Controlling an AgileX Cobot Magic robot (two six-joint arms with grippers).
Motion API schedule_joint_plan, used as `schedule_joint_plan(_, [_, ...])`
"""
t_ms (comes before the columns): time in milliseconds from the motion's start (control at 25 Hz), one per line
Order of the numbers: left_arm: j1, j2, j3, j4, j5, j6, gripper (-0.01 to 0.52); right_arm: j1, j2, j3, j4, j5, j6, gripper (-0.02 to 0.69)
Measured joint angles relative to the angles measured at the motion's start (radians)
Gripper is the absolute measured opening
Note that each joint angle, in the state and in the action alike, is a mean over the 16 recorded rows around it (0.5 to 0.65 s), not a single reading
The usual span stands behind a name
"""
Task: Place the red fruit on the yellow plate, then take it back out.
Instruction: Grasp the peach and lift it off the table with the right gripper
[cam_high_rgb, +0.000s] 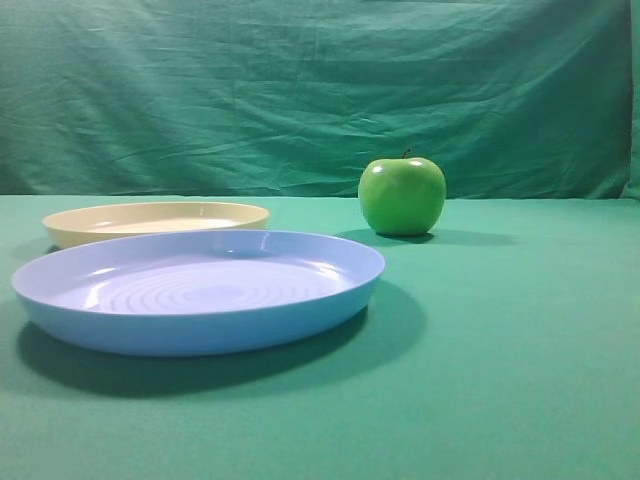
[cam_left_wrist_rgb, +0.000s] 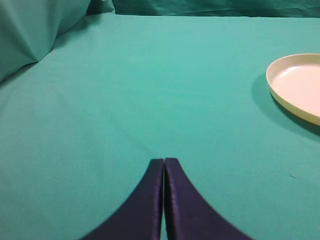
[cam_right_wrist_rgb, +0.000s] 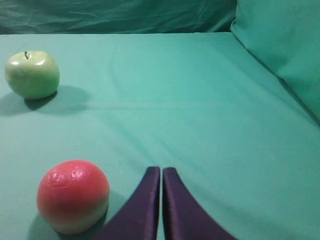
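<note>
Green cloth (cam_high_rgb: 520, 400) on table, wrinkled green backdrop (cam_high_rgb: 300, 90).

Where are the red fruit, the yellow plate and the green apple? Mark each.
red fruit (cam_right_wrist_rgb: 73, 195): right wrist view, middle of its red side.
yellow plate (cam_left_wrist_rgb: 300, 82): left wrist view, inner floor.
green apple (cam_high_rgb: 402, 196): exterior high view, front face.

The yellow plate (cam_left_wrist_rgb: 299, 85), off to the right of the left pincer (cam_left_wrist_rgb: 164, 161), runs out past the picture's right edge in the left wrist view. From the front its near rim sits behind the blue plate (cam_high_rgb: 200, 295). Both pincers are cut off at the bottom edge, the right pincer (cam_right_wrist_rgb: 161, 170) too. The fruit (cam_right_wrist_rgb: 73, 196), just left of it, loses its underside to the frame.
</note>
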Motion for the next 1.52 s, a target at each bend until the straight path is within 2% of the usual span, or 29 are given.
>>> schedule_joint_plan(360, [0.000,0.000,0.000,0.000,0.000,0.000,0.000,0.000,0.000,-0.003,0.144,-0.153,0.036,0.000])
schedule_joint_plan(600, [0.000,0.000,0.000,0.000,0.000,0.000,0.000,0.000,0.011,-0.074,0.227,-0.129,0.044,0.000])
schedule_joint_plan(760, [0.000,0.000,0.000,0.000,0.000,0.000,0.000,0.000,0.057,-0.169,0.255,0.004,0.030,0.000])
schedule_joint_plan(1200, [0.000,0.000,0.000,0.000,0.000,0.000,0.000,0.000,0.361,-0.471,0.267,0.540,-0.030,0.000])
schedule_joint_plan(1520, [0.000,0.000,0.000,0.000,0.000,0.000,0.000,0.008,0.627,-0.571,0.247,0.718,-0.081,0.000])
